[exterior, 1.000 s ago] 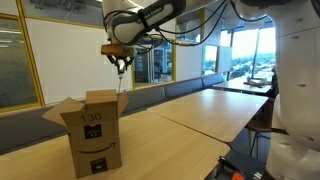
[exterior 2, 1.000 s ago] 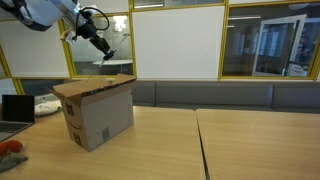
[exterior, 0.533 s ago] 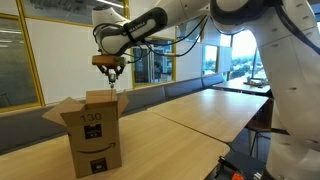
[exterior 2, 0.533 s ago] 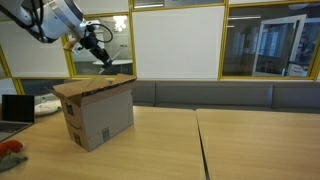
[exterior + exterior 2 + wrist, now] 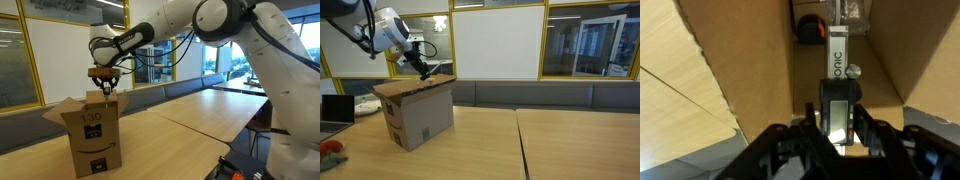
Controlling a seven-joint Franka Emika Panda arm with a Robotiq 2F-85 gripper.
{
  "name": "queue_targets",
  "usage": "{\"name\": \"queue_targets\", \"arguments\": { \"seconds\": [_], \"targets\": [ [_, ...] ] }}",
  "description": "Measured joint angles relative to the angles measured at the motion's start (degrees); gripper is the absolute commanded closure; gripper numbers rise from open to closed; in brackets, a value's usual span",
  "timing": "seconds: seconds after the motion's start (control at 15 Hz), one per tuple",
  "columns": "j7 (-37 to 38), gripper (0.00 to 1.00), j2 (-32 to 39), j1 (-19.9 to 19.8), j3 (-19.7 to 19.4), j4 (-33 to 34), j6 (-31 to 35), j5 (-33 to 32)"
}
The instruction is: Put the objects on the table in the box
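The brown cardboard box (image 5: 92,130) (image 5: 418,115) stands open on the light wood table (image 5: 190,115) (image 5: 520,145). My gripper (image 5: 104,88) (image 5: 427,70) hangs just above its open top. In the wrist view the gripper (image 5: 838,112) is shut on a black gadget with a grey display and a long silver bar (image 5: 836,62). The gadget points down into the box between the cardboard walls (image 5: 740,50). A black-and-orange item (image 5: 812,28) lies on the box floor. No other objects of the task show on the table.
A laptop (image 5: 335,108) and an orange thing (image 5: 328,148) sit at the table's end beside the box. A padded bench (image 5: 540,95) runs along the glass wall. The robot's white base (image 5: 295,150) stands at the table's near side.
The arm has swung toward the box and come down. The held gadget now hangs over the box opening, lower than before. The grip has not changed.
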Motion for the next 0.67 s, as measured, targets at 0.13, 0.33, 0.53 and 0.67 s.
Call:
{"name": "queue_targets", "arguments": {
  "seconds": [0.13,0.33,0.53,0.67],
  "targets": [
    [-1.71,0.83,2.29,0.04,-0.40,1.42,-0.16,2.03],
    [-3.88,0.33,5.21,0.07,-1.17,3.39,-0.29,4.65],
    [-5.50,0.19,7.37,0.08,-1.87,5.23,-0.76,6.94],
    [-6.26,0.03,8.23,0.15,-2.27,6.39,-1.22,7.96]
  ]
}}
